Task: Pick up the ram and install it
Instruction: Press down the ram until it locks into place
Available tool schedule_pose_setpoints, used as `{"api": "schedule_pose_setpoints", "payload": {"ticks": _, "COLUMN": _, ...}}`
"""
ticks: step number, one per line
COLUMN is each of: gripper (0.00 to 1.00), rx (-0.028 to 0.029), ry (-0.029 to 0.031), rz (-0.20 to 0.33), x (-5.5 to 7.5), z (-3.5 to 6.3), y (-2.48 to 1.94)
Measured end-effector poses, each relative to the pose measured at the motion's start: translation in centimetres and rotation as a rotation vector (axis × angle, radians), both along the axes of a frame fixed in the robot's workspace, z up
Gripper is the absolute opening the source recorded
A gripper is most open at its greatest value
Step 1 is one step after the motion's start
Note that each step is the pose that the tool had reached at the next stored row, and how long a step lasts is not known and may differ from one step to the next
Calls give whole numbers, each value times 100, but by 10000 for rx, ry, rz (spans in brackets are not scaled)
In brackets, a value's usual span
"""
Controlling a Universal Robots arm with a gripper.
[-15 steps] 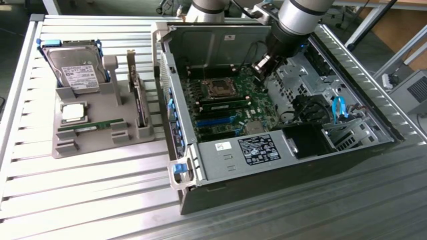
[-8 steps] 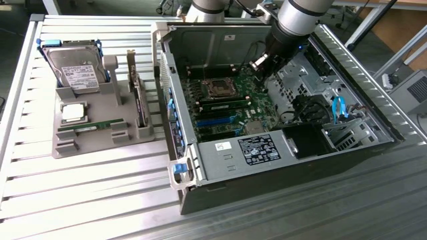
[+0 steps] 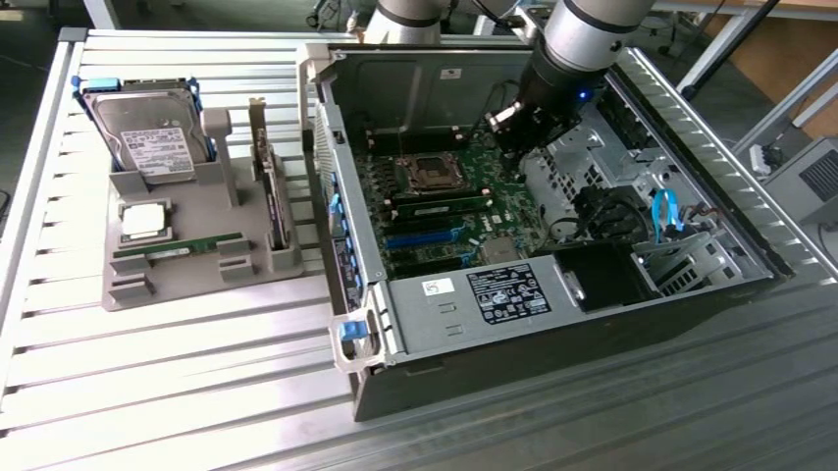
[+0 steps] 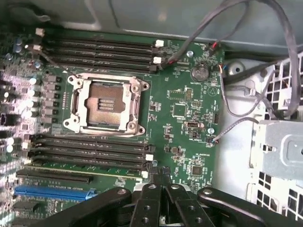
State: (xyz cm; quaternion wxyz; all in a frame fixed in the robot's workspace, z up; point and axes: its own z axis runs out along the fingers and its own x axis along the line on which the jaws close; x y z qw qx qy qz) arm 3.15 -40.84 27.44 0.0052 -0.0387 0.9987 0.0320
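Black gripper (image 4: 163, 201) fingers sit pressed together, gripping nothing, just beside the seated ram (image 4: 85, 169) lying lengthwise across the motherboard (image 4: 184, 127).

The arm reaches down into the open computer case (image 3: 550, 245), its gripper (image 3: 517, 132) hanging over the motherboard (image 3: 439, 211) at about two o'clock from the empty processor socket (image 3: 426, 175). One ram (image 3: 439, 206) sits seated at the socket's six o'clock. Another stick (image 3: 177, 247) lies on the grey parts tray (image 3: 183, 280), well apart at nine o'clock.
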Motion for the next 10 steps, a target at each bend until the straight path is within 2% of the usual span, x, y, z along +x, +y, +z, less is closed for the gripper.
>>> {"api": "schedule_pose_setpoints", "payload": {"ticks": 5, "gripper": 9, "rx": 0, "ry": 0, "rz": -1331, "x": 0, "z": -9, "y": 0}}
{"api": "schedule_pose_setpoints", "payload": {"ticks": 10, "gripper": 9, "rx": 1, "ry": 0, "rz": -1461, "x": 0, "z": -9, "y": 0}}
